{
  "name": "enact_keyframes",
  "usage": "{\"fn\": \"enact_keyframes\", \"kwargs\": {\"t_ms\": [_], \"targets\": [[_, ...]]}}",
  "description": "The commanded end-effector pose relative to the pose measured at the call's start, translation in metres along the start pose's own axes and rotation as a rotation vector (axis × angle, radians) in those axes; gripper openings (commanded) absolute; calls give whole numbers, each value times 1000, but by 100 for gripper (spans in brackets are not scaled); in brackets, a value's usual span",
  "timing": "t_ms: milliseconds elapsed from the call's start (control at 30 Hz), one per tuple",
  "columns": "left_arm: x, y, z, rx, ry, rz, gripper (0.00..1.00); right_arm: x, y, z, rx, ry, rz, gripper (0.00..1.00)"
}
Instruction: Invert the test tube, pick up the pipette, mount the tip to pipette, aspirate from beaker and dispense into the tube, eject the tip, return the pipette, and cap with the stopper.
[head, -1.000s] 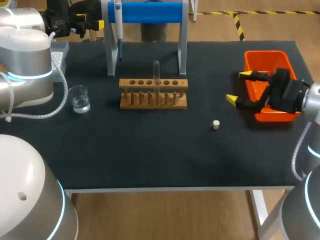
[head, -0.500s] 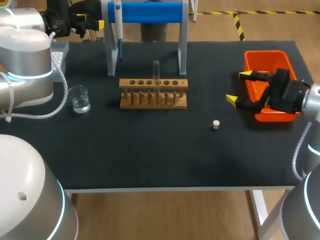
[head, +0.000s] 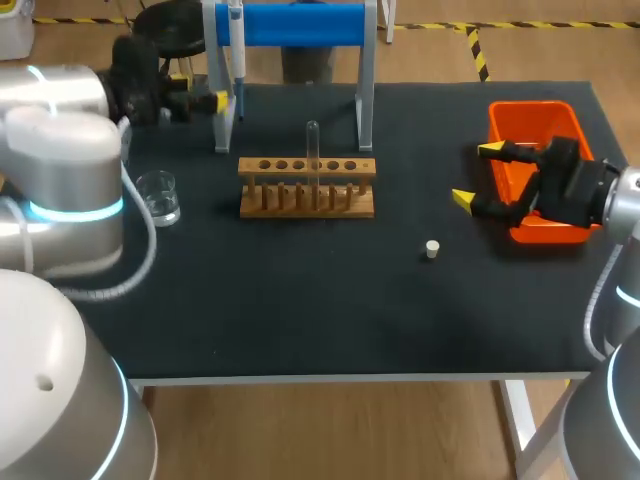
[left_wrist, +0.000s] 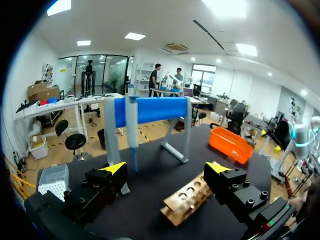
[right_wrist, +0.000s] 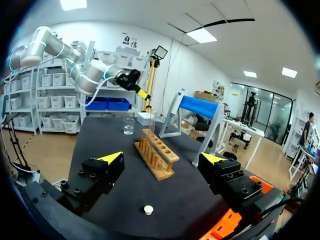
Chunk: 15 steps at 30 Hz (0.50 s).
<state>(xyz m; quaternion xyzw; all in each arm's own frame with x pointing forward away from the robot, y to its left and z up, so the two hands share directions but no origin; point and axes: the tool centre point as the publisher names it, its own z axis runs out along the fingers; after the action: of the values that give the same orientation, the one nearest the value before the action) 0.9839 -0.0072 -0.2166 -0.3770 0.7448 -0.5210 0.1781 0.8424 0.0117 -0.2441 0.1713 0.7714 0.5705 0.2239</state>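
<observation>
The test tube (head: 313, 150) stands in the wooden rack (head: 306, 187) mid-tabletop (head: 300, 310), and the pipette (head: 237, 50) hangs on the blue stand (head: 300, 24) behind. The left gripper (left_wrist: 165, 169) hovers beside that stand, fingers spread wide and empty. The right gripper (head: 476, 174), equally wide and empty, sits by the orange bin (head: 530, 125), with the stopper (head: 431, 249) nearby.

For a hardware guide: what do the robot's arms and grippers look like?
The left arm and right arm are rounded silver-grey shells with glowing blue rings and white ribbed cables. The left gripper and right gripper are black, blocky, with yellow wedge tips.
</observation>
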Motion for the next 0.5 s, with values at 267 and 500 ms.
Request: {"fn": "enact_keyframes", "kwargs": {"t_ms": [267, 500], "targets": [[75, 57, -42, 33, 18, 100, 100, 0, 0, 0, -1, -2, 0, 100], [96, 69, -46, 30, 36, 130, 100, 0, 0, 0, -1, -2, 0, 100]]}}
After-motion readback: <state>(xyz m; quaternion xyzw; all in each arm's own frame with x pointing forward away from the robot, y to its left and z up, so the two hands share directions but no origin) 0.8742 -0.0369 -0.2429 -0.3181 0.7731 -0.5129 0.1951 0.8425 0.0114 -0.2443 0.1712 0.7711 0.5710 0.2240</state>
